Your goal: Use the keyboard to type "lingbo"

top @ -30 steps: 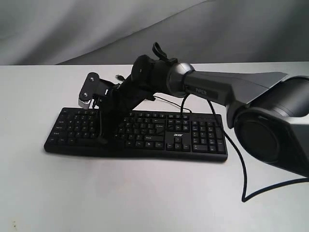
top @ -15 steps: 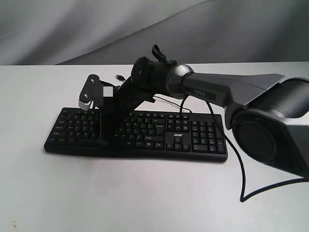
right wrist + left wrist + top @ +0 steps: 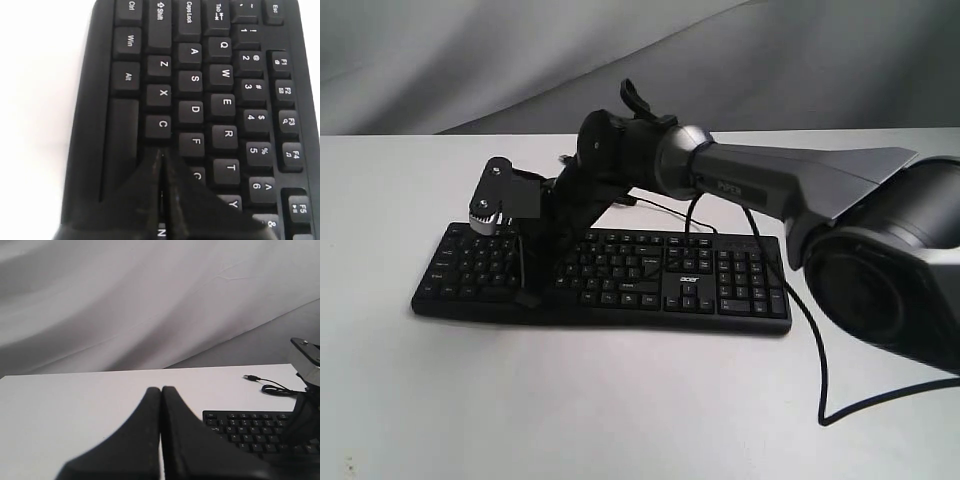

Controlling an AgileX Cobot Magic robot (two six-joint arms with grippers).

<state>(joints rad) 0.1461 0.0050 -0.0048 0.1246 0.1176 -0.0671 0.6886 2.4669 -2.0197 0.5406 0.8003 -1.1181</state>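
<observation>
The black keyboard [image 3: 650, 275] lies flat across the white table, number pad on the right. My right gripper [image 3: 526, 296] reaches across from the right and slants down at the keyboard's left half. In the right wrist view the right gripper [image 3: 161, 153] is shut and empty, its tips over the bottom letter row just past the C key [image 3: 162, 125], beside the space bar [image 3: 120, 145]. Whether the tips press a key I cannot tell. My left gripper [image 3: 161, 389] is shut and empty above bare table, left of the keyboard [image 3: 250, 427]. It is out of the exterior view.
A thin black USB cable [image 3: 665, 212] runs back from the keyboard, its plug [image 3: 249, 376] lying loose on the table. A thicker black cable [image 3: 820, 370] loops over the table on the right. A grey cloth backdrop [image 3: 470, 60] hangs behind the table.
The right gripper has shifted a little to the left along the keyboard, with its wrist swinging left and slightly up. It stays shut.
</observation>
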